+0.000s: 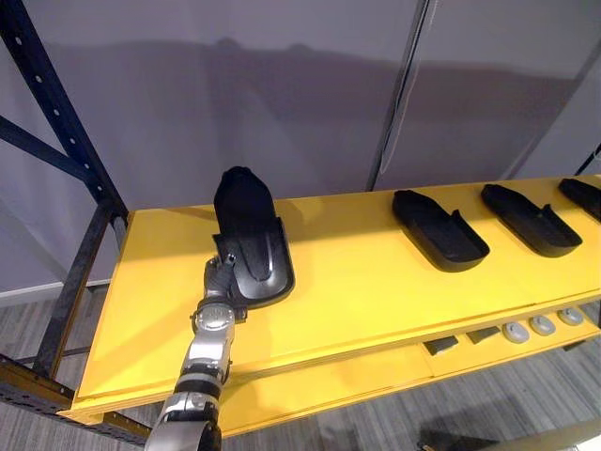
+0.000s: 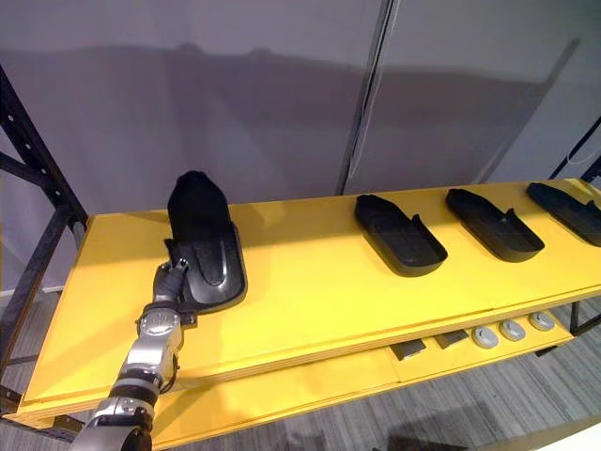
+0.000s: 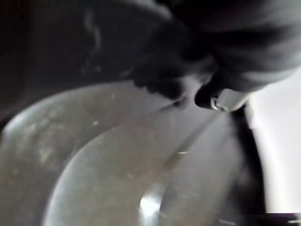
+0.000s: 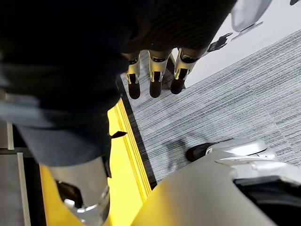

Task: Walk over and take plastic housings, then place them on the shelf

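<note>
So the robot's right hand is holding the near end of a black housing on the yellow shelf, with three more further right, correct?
Not quite: the left hand holds that black housing on the yellow shelf, as the left eye view shows; the right hand hangs open over the floor. Three more housings do lie further right.

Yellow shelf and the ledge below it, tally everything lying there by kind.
Black plastic housings: 4, one held by the left hand
Grey round discs: 3
Small dark blocks: 2
Total: 9
</note>
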{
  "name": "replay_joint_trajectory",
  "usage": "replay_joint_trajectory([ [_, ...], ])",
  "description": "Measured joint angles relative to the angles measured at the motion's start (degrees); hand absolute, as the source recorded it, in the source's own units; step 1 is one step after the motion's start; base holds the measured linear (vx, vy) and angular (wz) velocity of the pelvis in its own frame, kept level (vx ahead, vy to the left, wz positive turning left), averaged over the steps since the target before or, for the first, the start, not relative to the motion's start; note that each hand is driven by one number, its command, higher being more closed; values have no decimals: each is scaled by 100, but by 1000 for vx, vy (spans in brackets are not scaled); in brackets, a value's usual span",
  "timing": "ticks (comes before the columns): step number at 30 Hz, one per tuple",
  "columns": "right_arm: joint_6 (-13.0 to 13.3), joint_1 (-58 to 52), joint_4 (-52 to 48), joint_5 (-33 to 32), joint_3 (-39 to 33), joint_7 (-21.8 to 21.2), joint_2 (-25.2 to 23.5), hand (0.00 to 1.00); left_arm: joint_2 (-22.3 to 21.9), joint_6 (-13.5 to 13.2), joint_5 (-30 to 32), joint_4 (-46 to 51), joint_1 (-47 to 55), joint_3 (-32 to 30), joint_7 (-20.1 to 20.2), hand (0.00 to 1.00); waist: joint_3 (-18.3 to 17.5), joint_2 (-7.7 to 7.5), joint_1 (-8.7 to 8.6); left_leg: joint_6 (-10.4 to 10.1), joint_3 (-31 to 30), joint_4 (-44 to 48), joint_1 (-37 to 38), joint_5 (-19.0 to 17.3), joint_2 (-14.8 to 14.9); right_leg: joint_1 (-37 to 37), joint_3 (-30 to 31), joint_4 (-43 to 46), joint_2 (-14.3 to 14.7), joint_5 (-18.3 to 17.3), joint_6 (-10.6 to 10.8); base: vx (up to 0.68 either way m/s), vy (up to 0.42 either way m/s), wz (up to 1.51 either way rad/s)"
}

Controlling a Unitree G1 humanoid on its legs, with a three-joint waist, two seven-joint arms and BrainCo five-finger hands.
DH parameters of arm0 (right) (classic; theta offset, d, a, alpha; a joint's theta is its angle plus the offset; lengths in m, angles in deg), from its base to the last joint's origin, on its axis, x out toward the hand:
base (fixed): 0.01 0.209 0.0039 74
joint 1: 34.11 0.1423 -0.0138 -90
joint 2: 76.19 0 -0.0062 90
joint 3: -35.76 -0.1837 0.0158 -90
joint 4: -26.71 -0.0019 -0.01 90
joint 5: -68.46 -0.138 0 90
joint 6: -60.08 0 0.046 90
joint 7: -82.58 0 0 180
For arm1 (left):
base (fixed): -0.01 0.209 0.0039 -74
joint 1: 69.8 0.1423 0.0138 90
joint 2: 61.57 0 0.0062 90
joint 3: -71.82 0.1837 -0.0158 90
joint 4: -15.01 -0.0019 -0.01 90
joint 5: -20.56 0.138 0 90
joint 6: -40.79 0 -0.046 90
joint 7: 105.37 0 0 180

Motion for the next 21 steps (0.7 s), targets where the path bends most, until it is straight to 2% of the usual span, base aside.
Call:
replay_joint_trajectory([
  [5,-4,90,103,-1,4,-42,29,0,91,95,-2,-139,-365,-137,-14,0,4,2,-114,7,13,81,15,-22,18,72,23,0,23,8,-11,137,-24,-7],
  [8,-3,93,101,-1,7,-79,29,0,52,100,-8,-180,-368,-133,-19,0,7,8,-160,49,12,326,16,-155,13,160,23,22,-14,8,-12,77,-1,-3],
  [16,-3,97,100,-2,0,-82,37,0,39,103,-102,-234,-335,-111,-31,0,26,32,-164,95,-6,537,-9,-296,-56,149,19,120,-103,5,-11,-20,25,-3],
  [21,-6,77,95,-2,-3,-82,79,0,-102,73,-251,351,142,-31,-40,0,68,80,-138,148,-137,498,-100,-308,-85,67,-76,136,-123,-37,23,-145,21,6],
])
